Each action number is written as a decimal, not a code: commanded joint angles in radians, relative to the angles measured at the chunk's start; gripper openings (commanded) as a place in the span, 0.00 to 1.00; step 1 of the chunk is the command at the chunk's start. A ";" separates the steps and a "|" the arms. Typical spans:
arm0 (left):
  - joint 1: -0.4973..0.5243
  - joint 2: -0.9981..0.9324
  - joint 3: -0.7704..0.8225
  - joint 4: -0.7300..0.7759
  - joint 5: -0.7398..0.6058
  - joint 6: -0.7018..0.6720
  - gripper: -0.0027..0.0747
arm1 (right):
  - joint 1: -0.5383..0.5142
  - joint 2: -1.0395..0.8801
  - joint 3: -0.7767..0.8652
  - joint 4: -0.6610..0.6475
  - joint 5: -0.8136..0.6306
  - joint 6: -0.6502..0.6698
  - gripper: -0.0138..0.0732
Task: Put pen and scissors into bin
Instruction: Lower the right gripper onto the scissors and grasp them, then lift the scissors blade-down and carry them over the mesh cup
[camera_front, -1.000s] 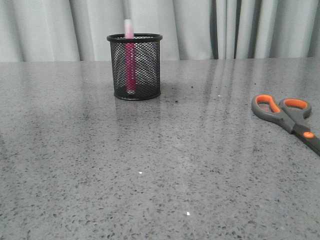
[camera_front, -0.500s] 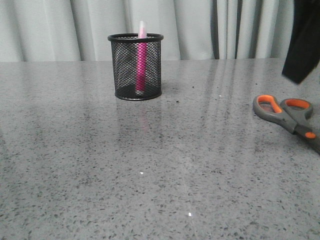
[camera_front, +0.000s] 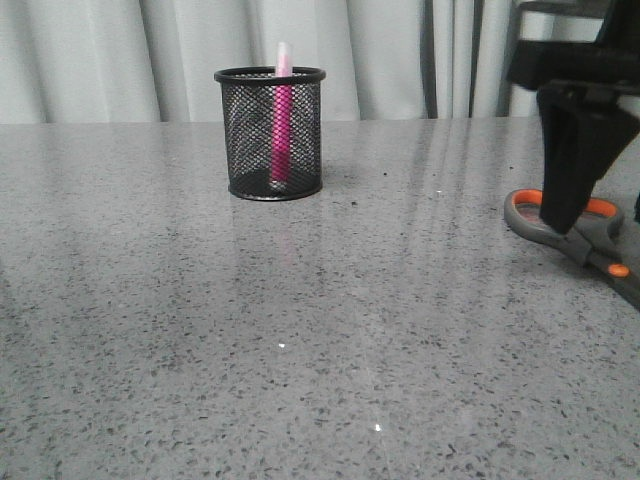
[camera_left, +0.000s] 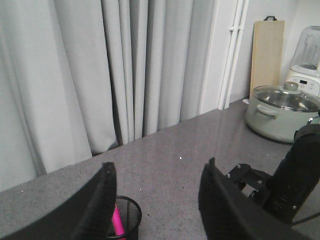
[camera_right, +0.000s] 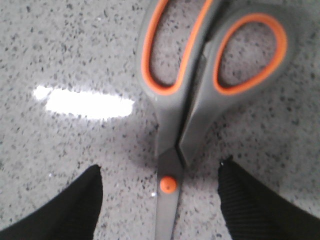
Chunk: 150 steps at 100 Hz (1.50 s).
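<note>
The black mesh bin (camera_front: 270, 135) stands at the back left of the table, with the pink pen (camera_front: 281, 120) upright inside, its white cap above the rim. The scissors (camera_front: 575, 228) lie flat at the right edge. My right gripper (camera_front: 590, 215) is open, low over them; in the right wrist view its fingers straddle the scissors (camera_right: 172, 125) near the orange pivot, gripper (camera_right: 162, 167) not touching. My left gripper (camera_left: 159, 167) is open and empty, high above the bin (camera_left: 129, 212) and pen (camera_left: 117, 222); it is out of the front view.
Grey speckled table (camera_front: 300, 330) with curtains behind. In the left wrist view a lidded pot (camera_left: 282, 112), a blender (camera_left: 305, 55) and a wooden board (camera_left: 267, 55) stand at the table's far end, beyond my right arm (camera_left: 295, 175).
My right arm has come down from the top right to just over the scissors' handles. The pen has shifted rightward in the bin and stands still. The scissors have not moved.
</note>
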 joint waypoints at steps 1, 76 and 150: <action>-0.009 -0.015 0.006 -0.023 -0.070 0.004 0.47 | 0.000 0.004 -0.031 -0.003 -0.033 0.003 0.67; -0.009 -0.092 0.024 -0.040 -0.046 0.004 0.47 | 0.000 0.124 -0.050 -0.055 -0.152 0.038 0.08; -0.009 -0.127 0.024 -0.018 -0.033 0.004 0.47 | 0.231 0.008 -0.135 -0.003 -1.447 0.038 0.08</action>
